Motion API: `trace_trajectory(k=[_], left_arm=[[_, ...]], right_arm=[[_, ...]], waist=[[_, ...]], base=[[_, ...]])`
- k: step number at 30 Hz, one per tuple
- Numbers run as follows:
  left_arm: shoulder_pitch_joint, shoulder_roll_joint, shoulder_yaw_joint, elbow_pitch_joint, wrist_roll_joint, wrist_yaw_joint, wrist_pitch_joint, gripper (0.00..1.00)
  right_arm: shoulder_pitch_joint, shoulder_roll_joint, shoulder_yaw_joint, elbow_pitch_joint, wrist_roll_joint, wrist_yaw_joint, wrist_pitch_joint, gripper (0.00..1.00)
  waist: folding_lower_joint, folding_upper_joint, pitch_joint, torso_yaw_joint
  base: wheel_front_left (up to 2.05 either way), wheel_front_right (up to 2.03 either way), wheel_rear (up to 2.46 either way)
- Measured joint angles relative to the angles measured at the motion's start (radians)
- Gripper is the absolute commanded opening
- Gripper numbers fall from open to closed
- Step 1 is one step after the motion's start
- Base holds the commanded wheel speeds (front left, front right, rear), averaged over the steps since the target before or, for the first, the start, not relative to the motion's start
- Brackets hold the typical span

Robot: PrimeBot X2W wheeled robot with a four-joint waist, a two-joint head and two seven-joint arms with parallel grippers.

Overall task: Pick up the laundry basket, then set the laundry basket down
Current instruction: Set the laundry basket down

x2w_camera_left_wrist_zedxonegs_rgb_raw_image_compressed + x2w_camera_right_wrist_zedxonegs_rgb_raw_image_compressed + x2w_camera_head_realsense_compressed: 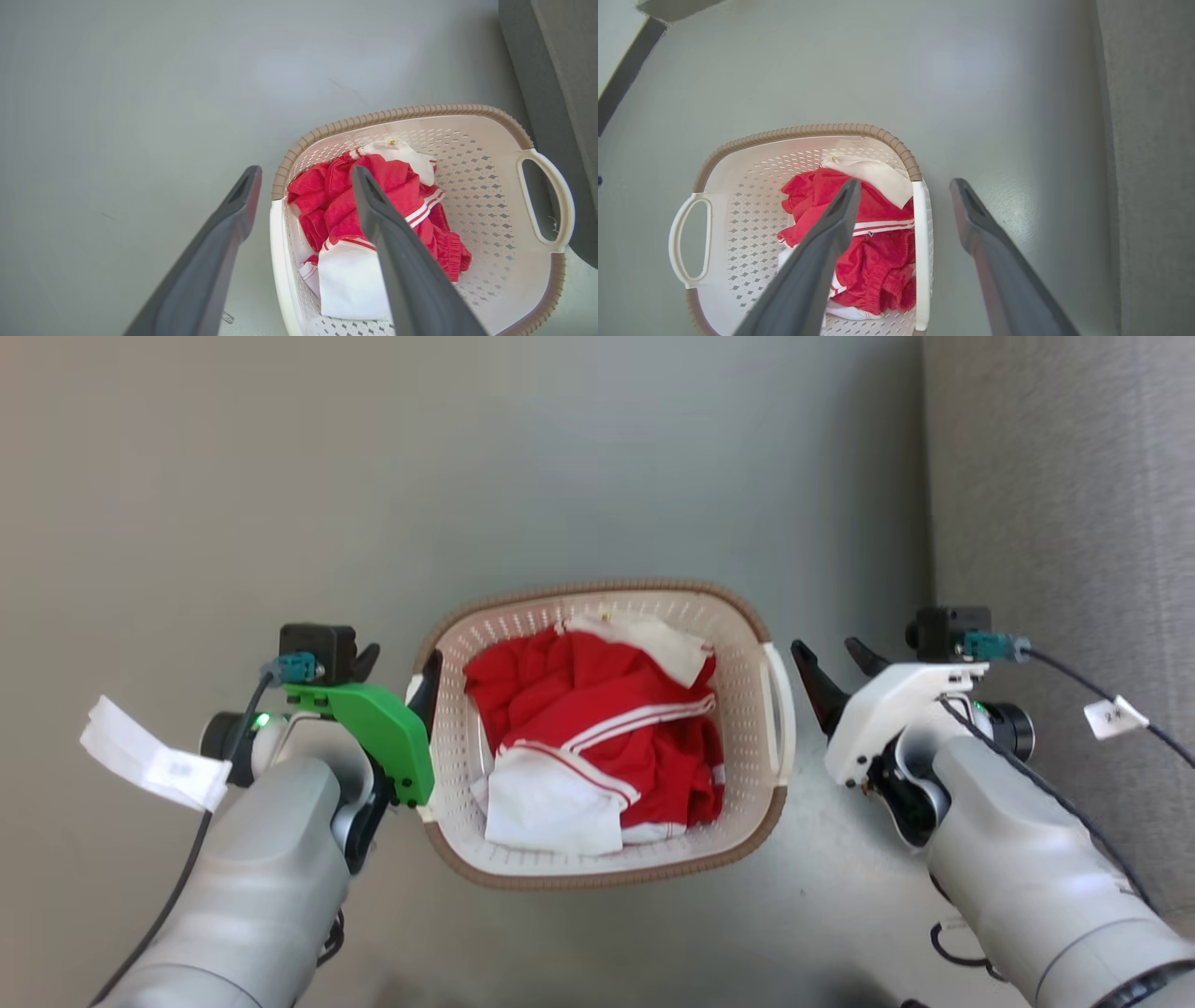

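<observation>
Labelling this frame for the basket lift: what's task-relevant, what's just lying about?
Job: laundry basket; left gripper, open at its left handle; right gripper, open at its right handle.
Lying about: red-and-white clothes in the basket; grey upholstered furniture at right; paper tags on cables.

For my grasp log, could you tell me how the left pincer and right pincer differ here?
The left pincer has a green housing, the right pincer a white one. In the head view, the left pincer overlaps the laundry basket; the right pincer stands clear of it. Both are open.
</observation>
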Motion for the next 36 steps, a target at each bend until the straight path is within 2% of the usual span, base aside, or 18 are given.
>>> trace_trajectory(k=[9,14,18,25,32,36], left_arm=[[0.051,0.011,0.015,-0.037,0.02,0.003,-0.017,1.0],[0.094,0.035,0.026,-0.078,0.041,0.035,-0.018,1.0],[0.117,0.038,0.053,-0.137,0.049,0.056,-0.018,1.0],[0.171,0.067,0.123,-0.275,0.075,0.118,-0.018,1.0],[0.248,0.108,0.17,-0.419,0.14,0.199,-0.018,1.0],[0.294,0.124,0.196,-0.512,0.183,0.217,-0.018,1.0]], right_arm=[[0.048,-0.001,-0.007,-0.025,0.005,0.0,-0.045,1.0],[0.086,-0.008,-0.028,-0.058,0.005,-0.001,-0.066,1.0],[0.11,-0.022,-0.036,-0.076,0.002,-0.015,-0.071,1.0],[0.174,-0.036,-0.063,-0.136,-0.007,-0.056,-0.072,1.0],[0.197,-0.069,-0.13,-0.32,-0.063,-0.119,-0.072,1.0],[0.239,-0.093,-0.164,-0.42,-0.1,-0.158,-0.072,1.0]], waist=[[0.0,0.0,-0.125,-0.016],[0.0,0.0,-0.209,-0.027],[-0.0001,0.0,-0.252,-0.031],[0.0,0.0,-0.349,-0.037],[0.0,0.0,-0.432,-0.042],[-0.0001,0.0,-0.469,-0.045]], base=[[0.0,0.0,0.0],[0.0,0.0,0.0],[0.0,0.0,0.0],[0.0,0.0,0.0],[0.0,0.0,0.0],[0.0,0.0,0.0]])
